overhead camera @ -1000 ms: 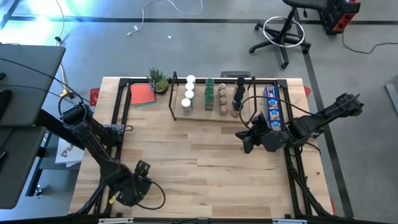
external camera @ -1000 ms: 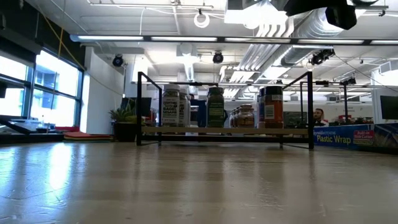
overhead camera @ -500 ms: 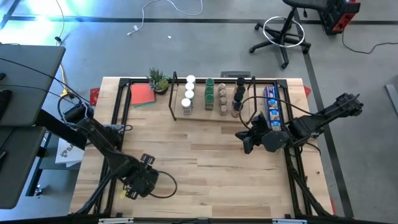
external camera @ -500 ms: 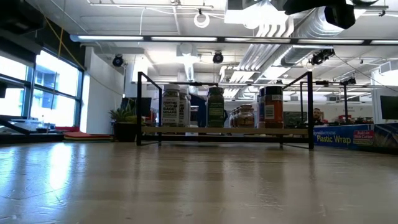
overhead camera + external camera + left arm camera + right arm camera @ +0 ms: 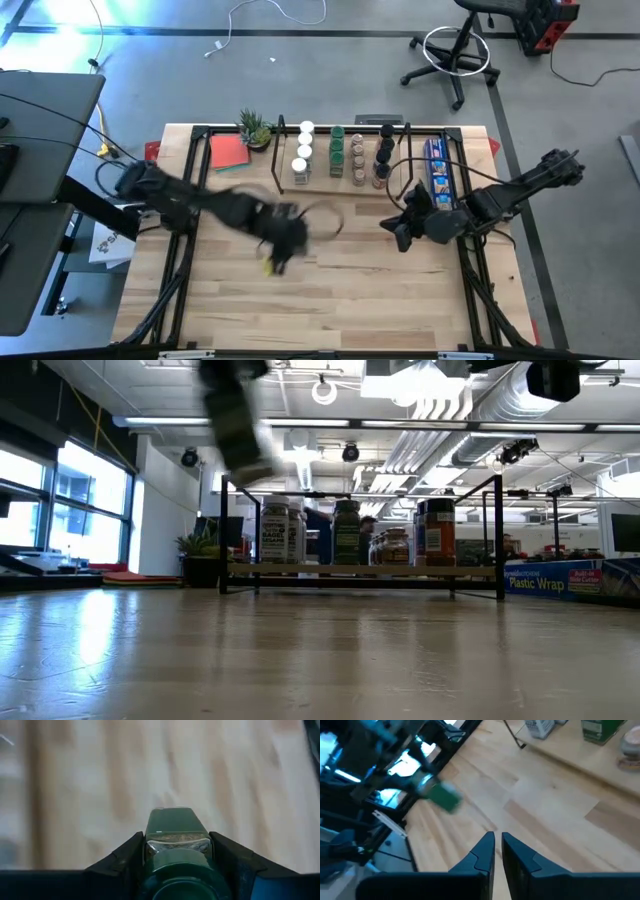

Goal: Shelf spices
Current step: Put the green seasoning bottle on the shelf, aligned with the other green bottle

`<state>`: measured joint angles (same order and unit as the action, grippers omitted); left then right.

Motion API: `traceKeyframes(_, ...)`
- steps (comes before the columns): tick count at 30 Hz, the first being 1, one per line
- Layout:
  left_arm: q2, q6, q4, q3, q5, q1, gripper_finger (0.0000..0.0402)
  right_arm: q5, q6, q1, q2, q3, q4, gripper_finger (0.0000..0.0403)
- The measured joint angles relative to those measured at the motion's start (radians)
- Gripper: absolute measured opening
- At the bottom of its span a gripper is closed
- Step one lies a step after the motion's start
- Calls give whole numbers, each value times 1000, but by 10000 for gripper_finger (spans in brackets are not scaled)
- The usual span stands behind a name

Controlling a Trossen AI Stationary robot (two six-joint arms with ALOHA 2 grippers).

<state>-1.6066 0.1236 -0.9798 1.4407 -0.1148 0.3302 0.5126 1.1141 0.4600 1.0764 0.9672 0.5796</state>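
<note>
My left gripper (image 5: pixel 283 236) is in fast motion above the middle of the table, blurred in the high view, and shut on a green-capped spice jar (image 5: pixel 177 826). That jar also shows as a green smear (image 5: pixel 442 796) in the right wrist view. The shelf (image 5: pixel 340 183) stands at the table's far edge with several jars (image 5: pixel 345 155) upright in rows on its board. In the low view the shelf (image 5: pixel 360 570) shows behind the blurred left arm (image 5: pixel 235 420). My right gripper (image 5: pixel 393 229) hovers shut over the table's right half, in front of the shelf, holding nothing (image 5: pixel 498 840). My left gripper pinches the jar between its two fingers (image 5: pixel 122 865), which sit on either side of its upper body just beyond the green cap (image 5: pixel 177 870). The jar lies along the fingers, cap toward the wrist and base pointing away. It is lifted clear of the table.
A long blue box (image 5: pixel 437 170) lies right of the shelf and shows in the low view (image 5: pixel 570 580). A small potted plant (image 5: pixel 255 128) and a red flat thing (image 5: pixel 228 152) sit at the far left. Bare wood (image 5: pixel 330 300) fills the table's near half.
My left gripper has swung quickly from the table's near-left corner toward the middle and the shelf, now streaked with motion blur. My right gripper has stayed where it was.
</note>
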Motion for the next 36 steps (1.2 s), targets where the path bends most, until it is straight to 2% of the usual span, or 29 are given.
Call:
traceKeyframes(7,-238,-272,17,327,-8,-268,185,15,123,82,-46,0,-1,28)
traceKeyframes(11,-381,-385,-13,494,-3,-367,185,59,172,141,-56,0,0,28)
traceKeyframes(15,-488,-471,-42,603,3,-431,185,112,220,182,-56,0,0,28)
traceKeyframes(22,-572,-541,-99,648,-6,-487,191,139,247,212,-56,0,0,28)
traceKeyframes(27,-575,-580,-120,649,-51,-491,218,138,248,217,-56,0,8,28)
traceKeyframes(36,-575,-582,-118,649,-60,-512,226,134,248,216,-56,0,31,28)
